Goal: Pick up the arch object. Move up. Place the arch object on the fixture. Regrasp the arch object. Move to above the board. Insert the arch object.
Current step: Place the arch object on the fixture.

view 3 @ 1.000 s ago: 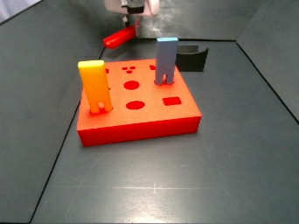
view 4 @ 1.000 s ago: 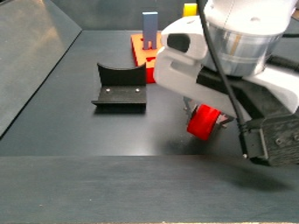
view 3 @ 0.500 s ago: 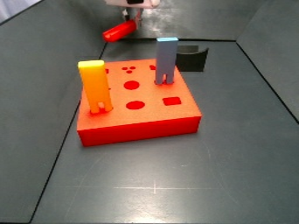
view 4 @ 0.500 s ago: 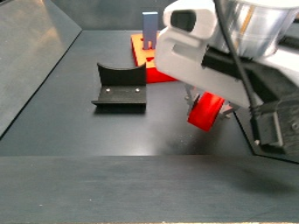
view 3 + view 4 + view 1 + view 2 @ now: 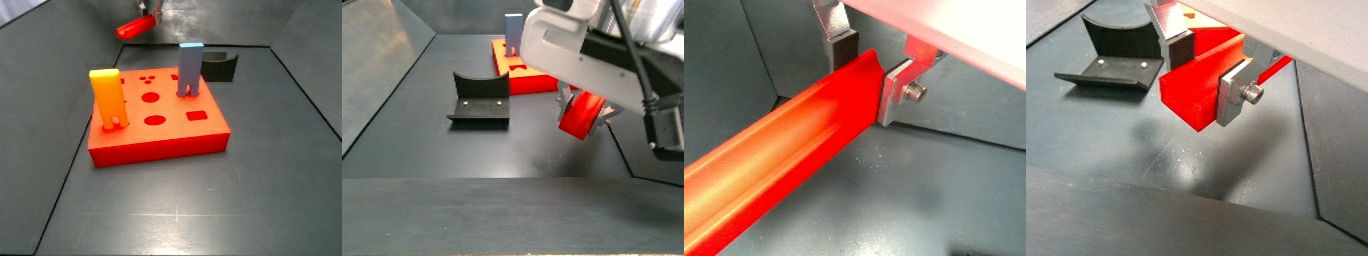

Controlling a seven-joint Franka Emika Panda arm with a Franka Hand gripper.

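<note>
A lab test cell: dark walled floor [image 5: 201,210], fixture [image 5: 478,98], gripper [image 5: 1207,72] aloft clamping the arch object [image 5: 1197,78], board [image 5: 160,140].

— What has changed?
— The gripper [image 5: 150,16] has risen toward the top of the side view, carrying the arch object [image 5: 135,26] higher off the floor.

Tool [image 5: 1205,78] aloft, fingers [image 5: 1235,97] clamped on the arch object [image 5: 1200,80].
</note>
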